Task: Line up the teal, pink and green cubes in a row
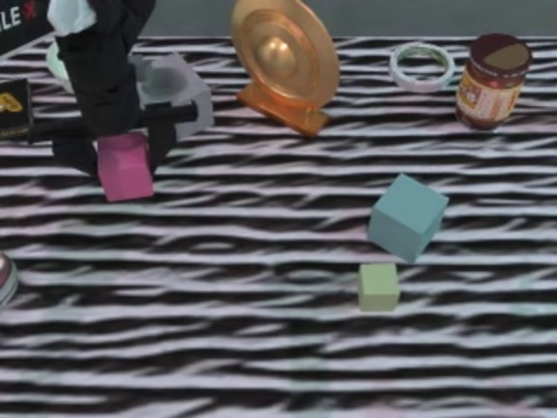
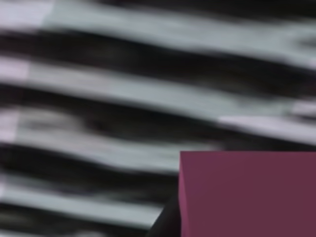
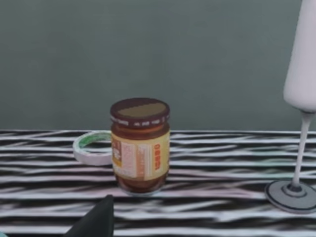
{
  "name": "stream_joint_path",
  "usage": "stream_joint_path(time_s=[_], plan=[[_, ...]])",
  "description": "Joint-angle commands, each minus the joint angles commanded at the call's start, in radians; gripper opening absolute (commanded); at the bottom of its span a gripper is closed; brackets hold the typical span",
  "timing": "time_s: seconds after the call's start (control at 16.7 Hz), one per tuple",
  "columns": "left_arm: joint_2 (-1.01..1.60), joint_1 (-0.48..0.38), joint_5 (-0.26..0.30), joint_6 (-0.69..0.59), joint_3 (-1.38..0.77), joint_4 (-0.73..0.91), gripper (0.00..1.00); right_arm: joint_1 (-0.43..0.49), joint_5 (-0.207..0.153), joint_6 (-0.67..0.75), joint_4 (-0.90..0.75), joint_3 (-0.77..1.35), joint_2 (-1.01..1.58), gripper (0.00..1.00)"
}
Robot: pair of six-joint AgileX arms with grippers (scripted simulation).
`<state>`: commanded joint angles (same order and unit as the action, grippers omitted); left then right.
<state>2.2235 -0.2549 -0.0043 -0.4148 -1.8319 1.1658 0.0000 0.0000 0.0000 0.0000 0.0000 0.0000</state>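
Note:
The pink cube (image 1: 124, 167) is at the table's left, between the fingers of my left gripper (image 1: 122, 150), which is shut on it. In the left wrist view the pink cube (image 2: 247, 195) fills one corner, with one dark finger (image 2: 165, 224) pressed against its side. The teal cube (image 1: 407, 216) rests right of centre, turned at an angle. The small pale green cube (image 1: 379, 286) lies just in front of it, a small gap apart. My right arm is outside the top view; its wrist view shows a single fingertip (image 3: 100, 217) set far to one side, the gripper open and holding nothing.
A grey-lavender block (image 1: 181, 87) sits just behind the left gripper. A gold disc on a stand (image 1: 283, 61), a tape ring (image 1: 421, 66) and a brown jar (image 1: 493, 80) line the back. A white wine glass (image 3: 298, 98) stands near the jar (image 3: 140, 145).

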Motion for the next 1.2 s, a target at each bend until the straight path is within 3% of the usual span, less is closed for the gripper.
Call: stream_joint_path(time_s=[0.18, 0.54, 0.72, 1.2], plan=[[0.006, -0.069, 0.0, -0.057, -0.018, 0.016, 0.0, 0.0, 0.0, 0.0, 0.0, 0.0, 0.0, 1.0], [0.008, -0.407, -0.002, -0.274, -0.064, 0.067, 0.0, 0.0, 0.0, 0.0, 0.0, 0.0, 0.0, 1.0], [-0.001, -0.521, -0.004, -0.361, -0.076, 0.083, 0.0, 0.0, 0.0, 0.0, 0.0, 0.0, 0.0, 1.0], [0.005, -0.54, -0.004, -0.38, -0.043, 0.043, 0.0, 0.0, 0.0, 0.0, 0.0, 0.0, 0.0, 1.0]])
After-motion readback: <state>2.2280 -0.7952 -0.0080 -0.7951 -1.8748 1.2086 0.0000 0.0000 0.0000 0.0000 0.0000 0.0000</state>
